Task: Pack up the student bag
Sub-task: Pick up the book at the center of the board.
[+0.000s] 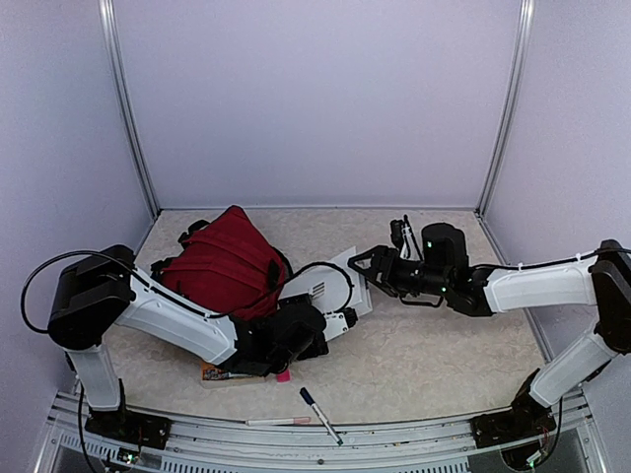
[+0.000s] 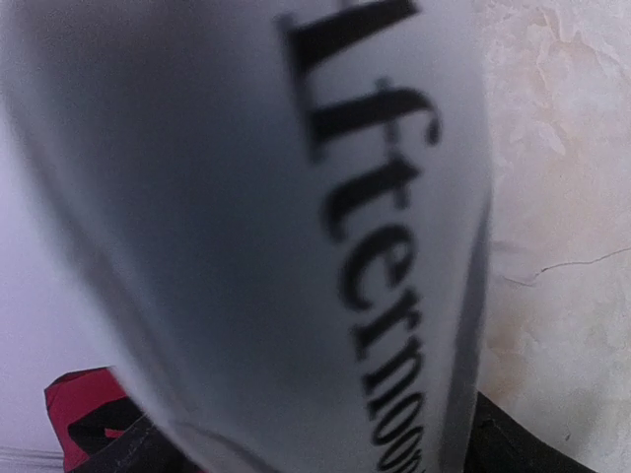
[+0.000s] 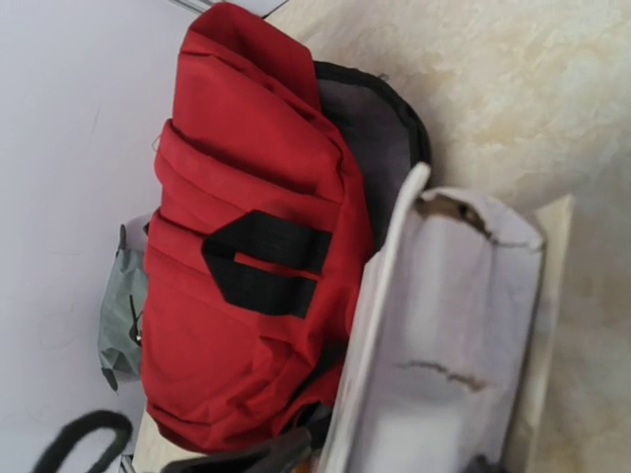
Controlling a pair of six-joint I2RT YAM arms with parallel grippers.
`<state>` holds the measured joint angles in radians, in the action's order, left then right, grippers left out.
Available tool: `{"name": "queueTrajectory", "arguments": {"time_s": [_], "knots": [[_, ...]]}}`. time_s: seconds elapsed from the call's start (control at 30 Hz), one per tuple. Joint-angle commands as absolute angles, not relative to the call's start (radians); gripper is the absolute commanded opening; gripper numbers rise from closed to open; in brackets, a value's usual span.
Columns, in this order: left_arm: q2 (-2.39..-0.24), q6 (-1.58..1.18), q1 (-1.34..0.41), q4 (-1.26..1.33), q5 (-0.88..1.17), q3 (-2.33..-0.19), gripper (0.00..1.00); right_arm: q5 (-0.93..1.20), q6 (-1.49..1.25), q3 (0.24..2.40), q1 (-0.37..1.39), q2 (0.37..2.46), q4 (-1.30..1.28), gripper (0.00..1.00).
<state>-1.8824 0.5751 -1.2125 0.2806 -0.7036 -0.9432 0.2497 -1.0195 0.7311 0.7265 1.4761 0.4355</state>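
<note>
The student bag is a dark red backpack lying at the left middle of the table, and its grey-lined opening faces right. A white book printed with "Afternoon" stands tilted at that opening. My left gripper is open at the book's near edge, and the book fills the left wrist view and hides the fingers. My right gripper is open at the book's right end, and the book lies between its dark fingers.
A flat orange-covered book and a small pink item lie under my left arm. Two pens lie near the front rail. A grey pouch sits behind the bag by the left wall.
</note>
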Motion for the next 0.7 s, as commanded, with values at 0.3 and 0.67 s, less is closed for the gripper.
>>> {"name": "queueTrajectory", "arguments": {"time_s": [0.3, 0.67], "knots": [[-1.827, 0.552, -1.227, 0.479, -0.751, -0.879, 0.4, 0.153, -0.909, 0.887, 0.744, 1.404, 0.014, 0.8], [-1.827, 0.544, -1.225, 0.499, -0.754, -0.871, 0.38, 0.176, -0.997, 0.758, 0.688, 1.298, -0.026, 1.0]]}}
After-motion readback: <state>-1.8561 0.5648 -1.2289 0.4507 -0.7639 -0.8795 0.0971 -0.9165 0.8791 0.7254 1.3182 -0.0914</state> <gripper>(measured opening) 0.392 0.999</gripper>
